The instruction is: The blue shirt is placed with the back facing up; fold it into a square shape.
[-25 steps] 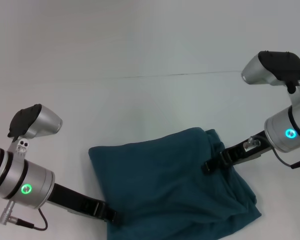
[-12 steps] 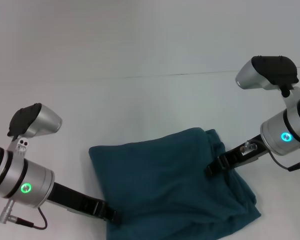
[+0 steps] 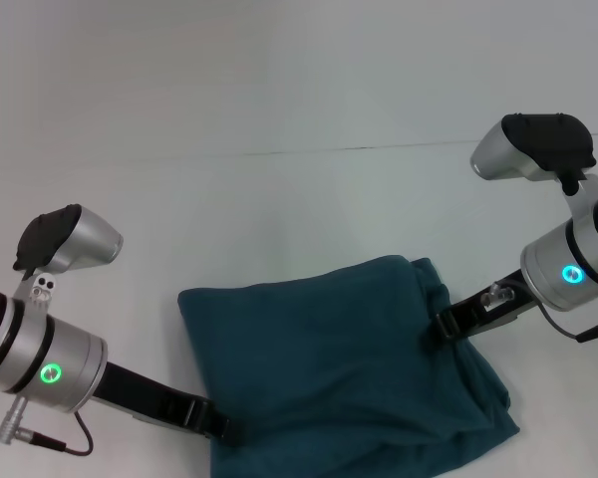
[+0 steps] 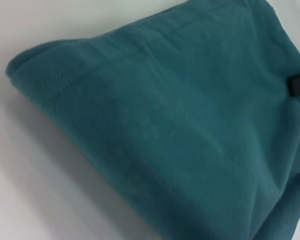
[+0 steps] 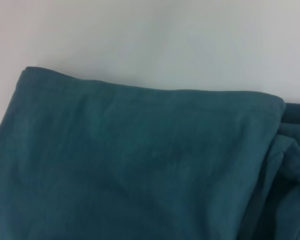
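Hands (image 3: pixel 219 428) at folded blue shirt (image 3: pixel 329 358)

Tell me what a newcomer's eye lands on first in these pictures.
The blue shirt, folded into a rough rectangle, lies on the pale table in the near middle. The right end effector sits at its right edge and the left end effector at its near-left corner.

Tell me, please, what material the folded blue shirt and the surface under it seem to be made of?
The folded dark teal-blue shirt looks like soft knit fabric, probably cotton jersey: matte, with stitched hems and limp rounded folds. The pale table surface looks like a smooth hard board, perhaps laminate, with a faint sheen; the exact material is uncertain.
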### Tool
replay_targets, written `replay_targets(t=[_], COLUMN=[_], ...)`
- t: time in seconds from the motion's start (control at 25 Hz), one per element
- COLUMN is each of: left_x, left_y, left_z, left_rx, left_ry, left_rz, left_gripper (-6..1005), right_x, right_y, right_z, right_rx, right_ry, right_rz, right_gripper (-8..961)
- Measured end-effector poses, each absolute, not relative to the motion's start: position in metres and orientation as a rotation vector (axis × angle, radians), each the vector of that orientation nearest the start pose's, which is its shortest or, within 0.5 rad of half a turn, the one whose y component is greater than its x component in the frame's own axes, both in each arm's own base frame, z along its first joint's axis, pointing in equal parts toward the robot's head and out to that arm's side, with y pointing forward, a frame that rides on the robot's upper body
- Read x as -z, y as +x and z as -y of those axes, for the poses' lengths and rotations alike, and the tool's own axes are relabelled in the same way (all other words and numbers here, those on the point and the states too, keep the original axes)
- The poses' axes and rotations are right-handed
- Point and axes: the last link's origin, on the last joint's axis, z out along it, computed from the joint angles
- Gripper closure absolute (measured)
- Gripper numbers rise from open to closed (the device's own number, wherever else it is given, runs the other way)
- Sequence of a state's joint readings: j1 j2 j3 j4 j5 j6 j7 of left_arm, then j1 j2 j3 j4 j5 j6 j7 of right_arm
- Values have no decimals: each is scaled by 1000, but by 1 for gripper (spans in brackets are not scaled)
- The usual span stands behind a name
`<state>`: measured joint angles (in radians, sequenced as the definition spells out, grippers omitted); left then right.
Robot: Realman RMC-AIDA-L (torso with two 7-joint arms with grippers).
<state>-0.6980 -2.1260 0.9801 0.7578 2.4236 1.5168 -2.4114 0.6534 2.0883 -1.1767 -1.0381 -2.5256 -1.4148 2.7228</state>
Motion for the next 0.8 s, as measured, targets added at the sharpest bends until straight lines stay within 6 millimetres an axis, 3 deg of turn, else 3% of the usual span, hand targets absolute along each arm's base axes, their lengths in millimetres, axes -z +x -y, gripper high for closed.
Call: replay_targets(t=[0.12,0.8], left_x=[50,51], left_y=[-231,-233], left_z=[-339,-338], left_rx=[-103,-121], left_ry=[-2662,-2663], left_rz=[1633,1637], left_gripper=[831,821], right_x=[12,-2], right_y=[221,223], right_z=[-372,-374], right_rx=[237,227], right_ry=[-2363,-2346], right_rz=[-1496,-1491], right_gripper=[933,876])
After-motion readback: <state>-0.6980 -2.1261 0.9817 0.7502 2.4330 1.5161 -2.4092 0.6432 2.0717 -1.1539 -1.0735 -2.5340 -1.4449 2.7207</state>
